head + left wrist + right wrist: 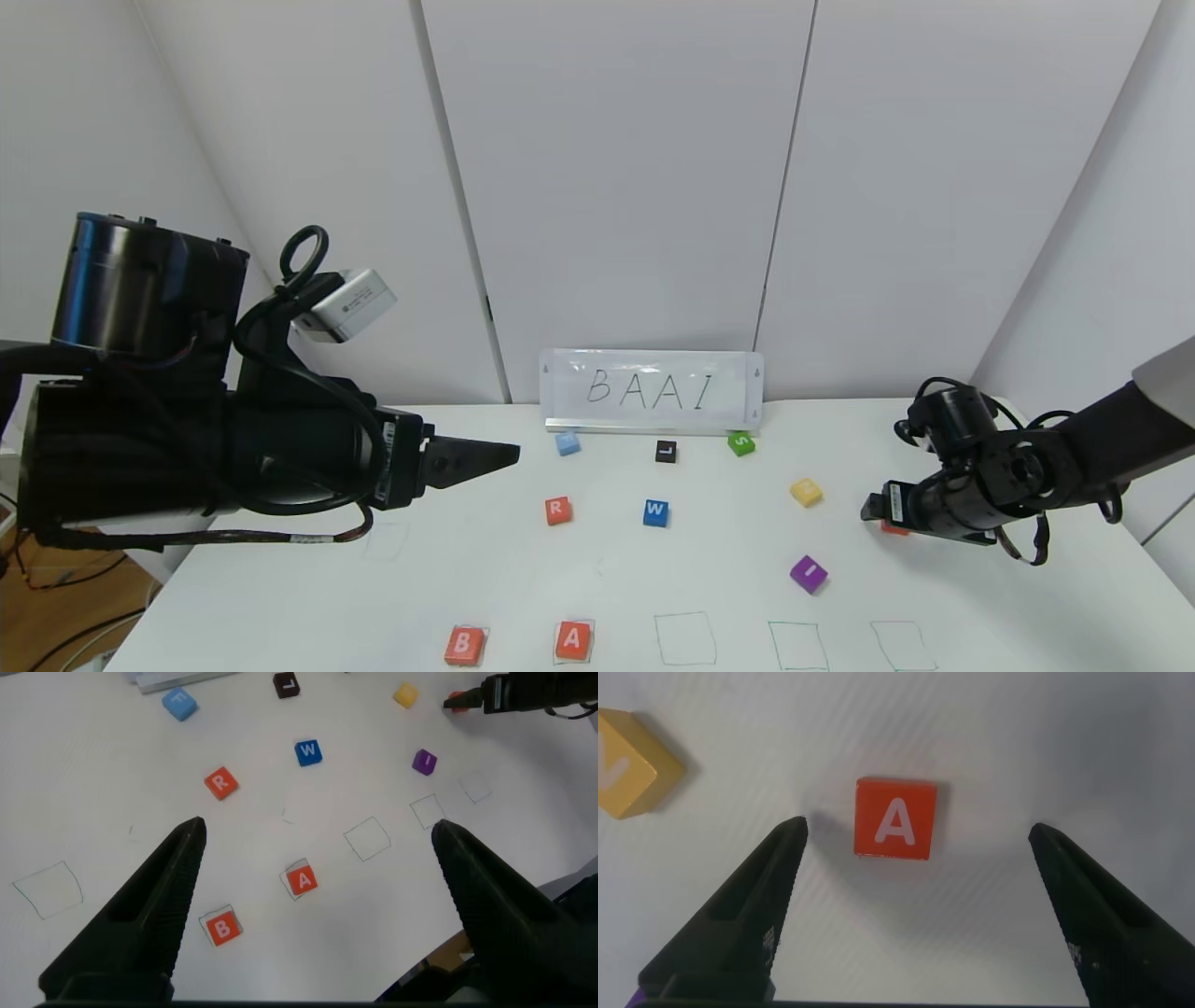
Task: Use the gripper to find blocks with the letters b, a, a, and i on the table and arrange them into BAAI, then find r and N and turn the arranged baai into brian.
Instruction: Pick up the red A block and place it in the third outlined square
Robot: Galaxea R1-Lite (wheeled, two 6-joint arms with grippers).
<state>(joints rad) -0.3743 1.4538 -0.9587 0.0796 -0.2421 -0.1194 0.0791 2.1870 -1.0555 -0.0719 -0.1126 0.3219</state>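
Observation:
On the white table (597,579), the orange-red B block (464,645) and an A block (573,640) sit in the first two green squares at the front. A second orange-red A block (896,819) lies flat just ahead of my right gripper (917,829), which hovers open over it at the right, untouched; the gripper (878,509) mostly hides it from the head. The purple I block (808,573) lies right of centre. The r block (557,510) rests mid-table. My left gripper (318,829) hangs open and empty, high at the left. No readable N shows.
A white card reading BAAI (651,390) stands at the back. Before it lie a light blue block (568,443), a black L (666,452), a green S (740,443), a blue W (655,512) and a yellow block (806,491). Three green squares (685,638) at the front hold nothing.

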